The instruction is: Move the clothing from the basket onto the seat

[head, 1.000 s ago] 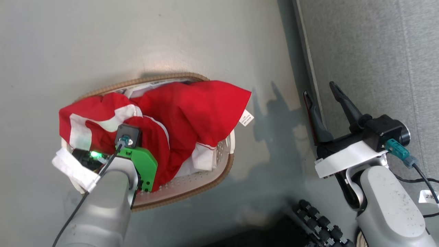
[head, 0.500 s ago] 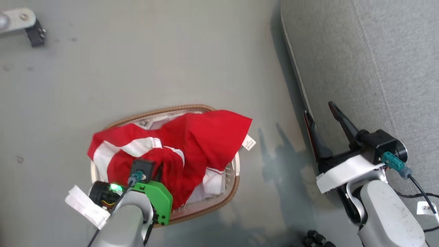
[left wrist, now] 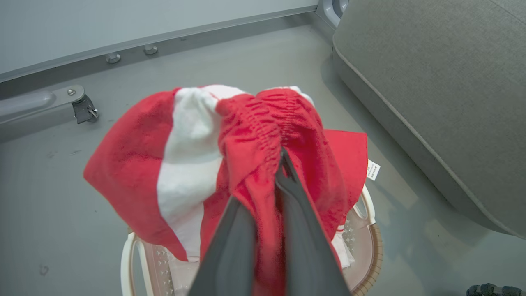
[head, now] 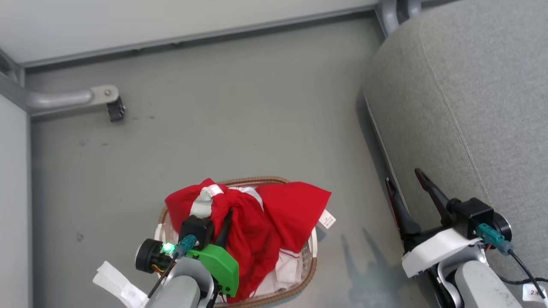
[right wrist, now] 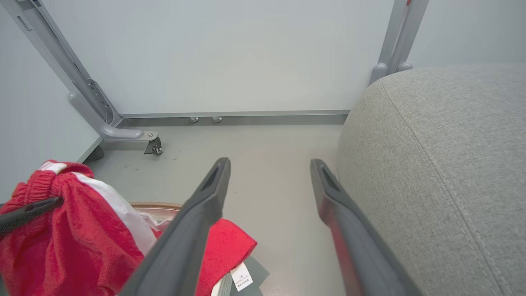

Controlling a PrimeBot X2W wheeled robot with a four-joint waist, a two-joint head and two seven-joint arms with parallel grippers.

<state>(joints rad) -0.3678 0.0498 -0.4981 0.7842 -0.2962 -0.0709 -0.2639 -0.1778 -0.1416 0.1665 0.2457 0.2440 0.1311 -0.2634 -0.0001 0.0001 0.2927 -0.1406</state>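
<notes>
My left gripper (head: 228,215) is shut on the gathered elastic waistband of a red garment with white stripes (left wrist: 185,164). The garment hangs bunched from the fingers above the basket (head: 311,273), with its lower folds still inside. A second red garment (head: 299,205) with a white tag (head: 327,219) drapes over the basket's right rim. The left wrist view shows the closed fingertips (left wrist: 283,158) buried in the waistband. The grey seat (head: 471,107) rises at the right. My right gripper (head: 402,176) stands open and empty beside the seat's edge, and its own view shows its jaws wide apart (right wrist: 269,162).
A grey metal frame leg with a black caster (head: 114,109) stands at the far left of the floor. Pale wall panels (right wrist: 230,53) close off the back. Bare grey floor (head: 257,119) lies between the basket and the seat (right wrist: 444,164).
The head camera has tilted up, so the basket sits lower in the picture. My left gripper has raised the striped garment, which now hangs bunched instead of spread. The right gripper stays open.
</notes>
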